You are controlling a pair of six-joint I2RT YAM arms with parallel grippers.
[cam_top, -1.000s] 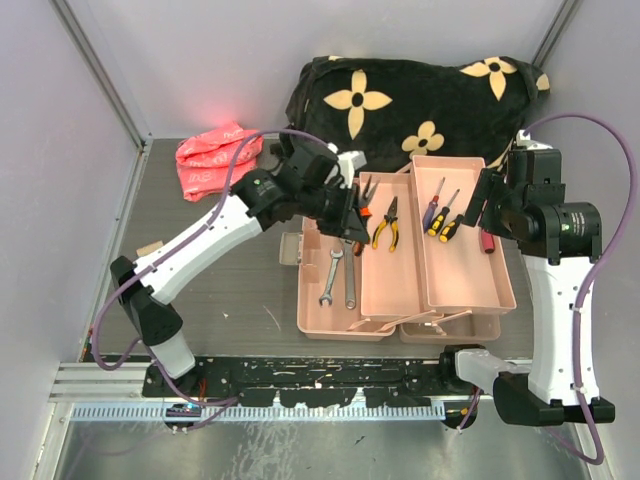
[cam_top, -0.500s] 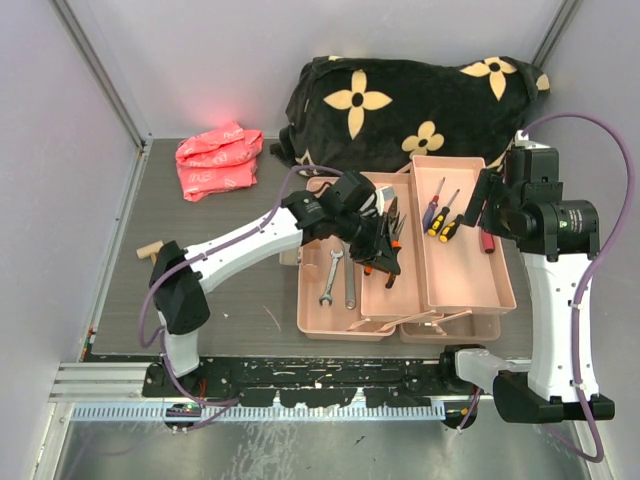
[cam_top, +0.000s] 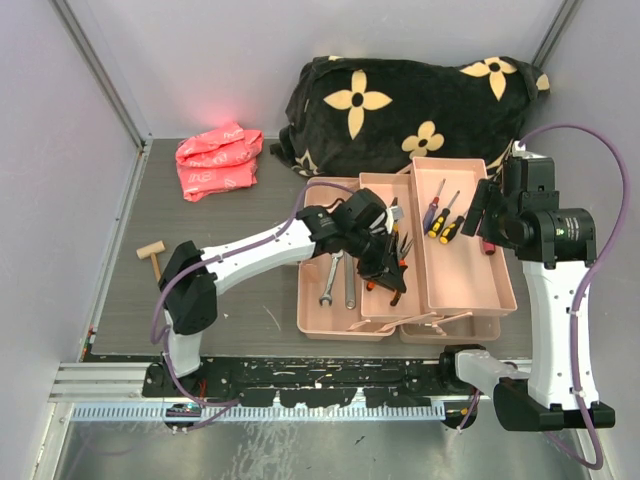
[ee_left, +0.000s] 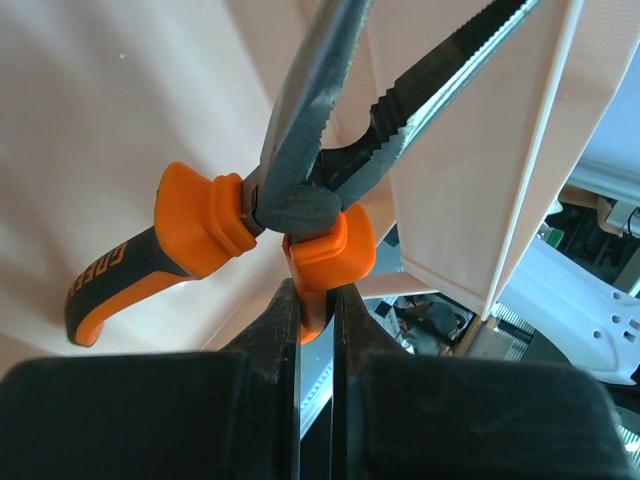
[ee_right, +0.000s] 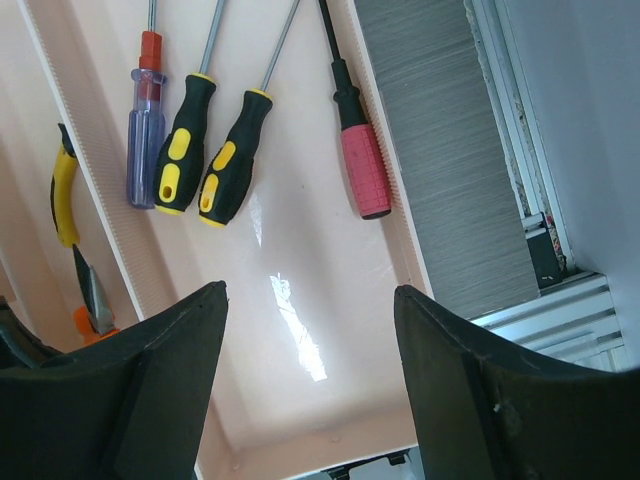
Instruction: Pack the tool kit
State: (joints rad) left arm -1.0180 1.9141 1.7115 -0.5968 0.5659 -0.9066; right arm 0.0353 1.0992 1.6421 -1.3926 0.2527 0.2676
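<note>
Grey wood-grain table (cam_top: 240,300) carries the arm bases at its near edge, and just beyond them sits the pink tool box (cam_top: 330,332) with its trays fanned open. Its left compartment holds two wrenches (cam_top: 338,275) lying side by side. Over the middle tray the left gripper (ee_left: 315,300) is clenched on one handle of the orange-handled pliers (ee_left: 300,200), pinching it close to the pivot; the other handle hangs splayed to one side and the toothed nose points up toward the camera. Whether the pliers already touch the tray floor I cannot tell. A pair of yellow-handled pliers (ee_right: 63,195) lies in that same tray. The right gripper (ee_right: 308,295) hovers with fingers spread, holding nothing, above the right tray (ee_right: 300,400), where four screwdrivers (ee_right: 185,140) are laid in a row — one clear purple, two black-and-yellow, one red. Packing looks well along: most tools are in, and the pliers need only setting down. Off to the left, well apart from the box, a small wooden mallet (cam_top: 150,252) lies on the table — probably the last piece to fetch. Farther back are a folded pink cloth (cam_top: 218,160) and a black flower-patterned blanket (cam_top: 420,100).
</note>
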